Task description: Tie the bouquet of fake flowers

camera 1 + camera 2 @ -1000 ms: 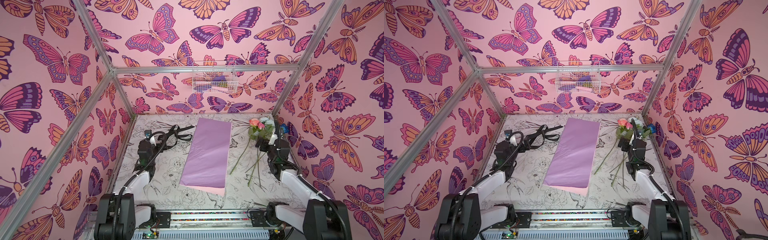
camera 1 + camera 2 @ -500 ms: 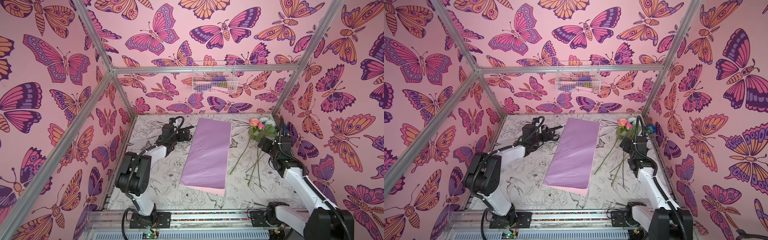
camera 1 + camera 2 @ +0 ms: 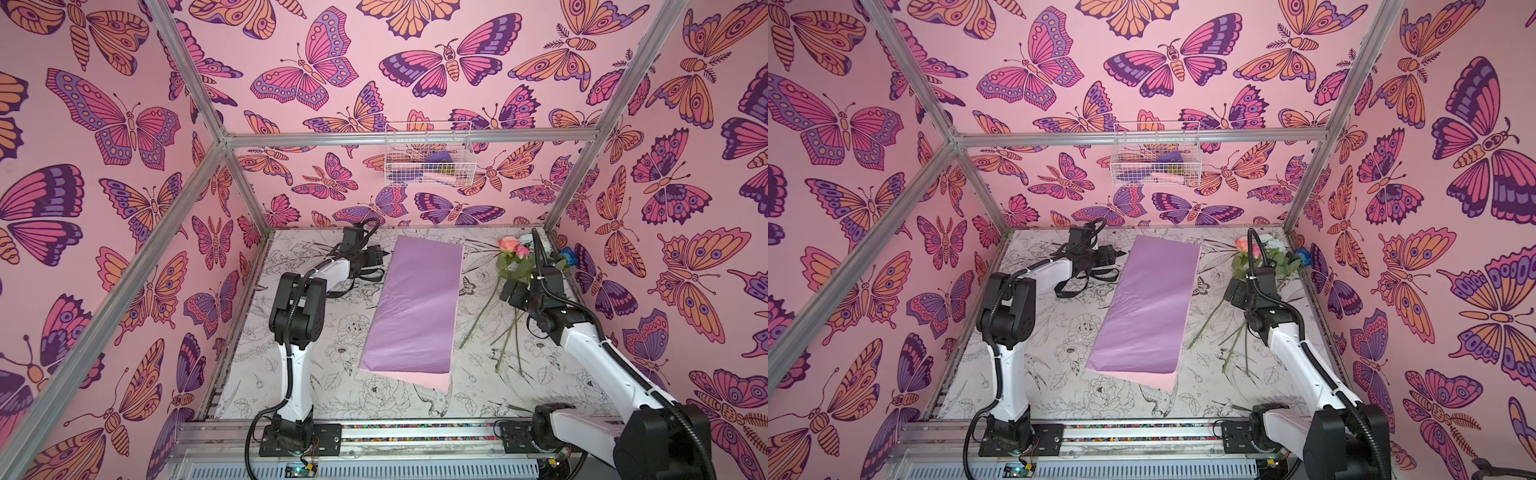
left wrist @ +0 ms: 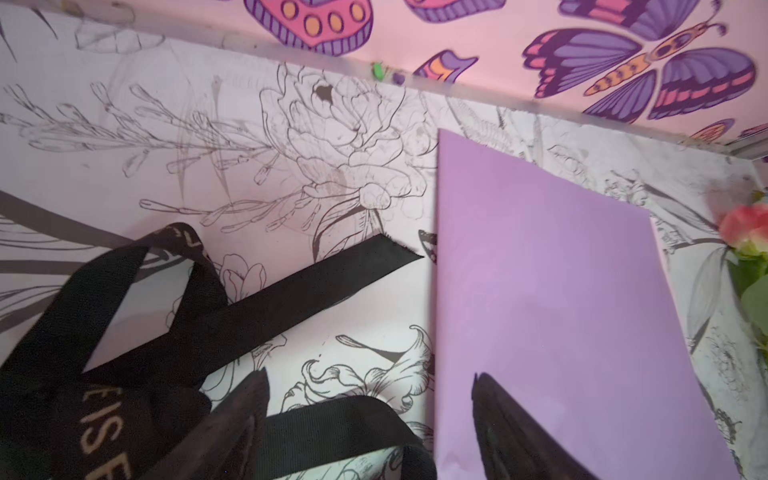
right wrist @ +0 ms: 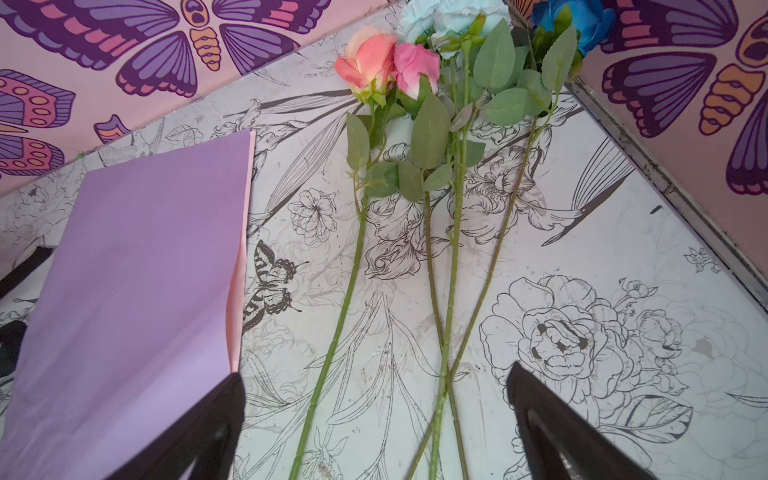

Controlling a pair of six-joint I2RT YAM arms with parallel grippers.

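On the table's (image 5: 602,232) right side, bouquet of fake flowers (image 5: 432,137) lies loose: blooms far, stems running near, directly under right gripper (image 5: 376,374), jaws spread, nothing held. Left gripper (image 4: 370,374), far left, spread over black ribbon (image 4: 291,299). Right arm nearer.

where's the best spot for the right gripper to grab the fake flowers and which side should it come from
Grip the bouquet of fake flowers low on the bare stems, where three cross, below the leaves. Come down from above with the open right gripper across them: they lie flat on the table. The fourth stem lies apart and probably needs gathering first.
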